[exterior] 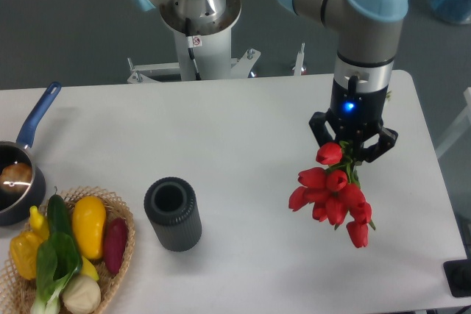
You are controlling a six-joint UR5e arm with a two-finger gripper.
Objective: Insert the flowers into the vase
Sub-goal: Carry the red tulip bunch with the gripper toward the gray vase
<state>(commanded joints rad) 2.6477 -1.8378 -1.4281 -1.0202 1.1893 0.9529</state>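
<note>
Flowers (329, 195): red tulips, heads hanging down, clenched at stems by hand (352, 148); held above table (243, 137), well right of vase (172, 213). Vase upright, mouth open, just right of basket (121, 251). Risk: bunch inverted and wider than mouth; likely snagging or tipping vase. Legible writing: none.

Grey-jointed arm (366, 31) with light blue caps, black end effector (352, 141), glowing blue light.
</note>
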